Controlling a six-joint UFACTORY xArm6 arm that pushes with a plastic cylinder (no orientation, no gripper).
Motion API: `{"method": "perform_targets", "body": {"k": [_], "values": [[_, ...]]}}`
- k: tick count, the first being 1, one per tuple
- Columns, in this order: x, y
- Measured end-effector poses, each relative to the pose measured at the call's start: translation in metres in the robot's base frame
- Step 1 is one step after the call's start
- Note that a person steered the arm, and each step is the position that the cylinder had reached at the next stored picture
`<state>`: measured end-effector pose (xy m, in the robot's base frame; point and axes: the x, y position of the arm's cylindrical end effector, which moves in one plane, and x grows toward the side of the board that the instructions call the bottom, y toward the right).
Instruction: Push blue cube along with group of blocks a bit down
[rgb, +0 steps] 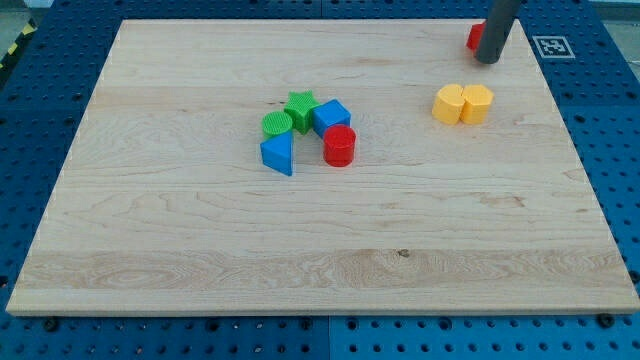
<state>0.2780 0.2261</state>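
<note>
Camera view: my tip (487, 60) top right, beside red block (474, 37); no pincer; blue cube (332, 117) far.

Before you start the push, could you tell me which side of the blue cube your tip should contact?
My tip is at the view's top right, far from the cluster. I would probably press the blue cube on its upper edge, coming from the view's top: the red cylinder sits right below it, so both should slide down together.
</note>
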Motion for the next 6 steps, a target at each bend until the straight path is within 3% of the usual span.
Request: {"method": "perform_targets", "body": {"k": [1,3,4,6], "values": [[0.002,-0.005],[0.028,-0.12],[0.065,-0.184],[0.117,-0.256]]}}
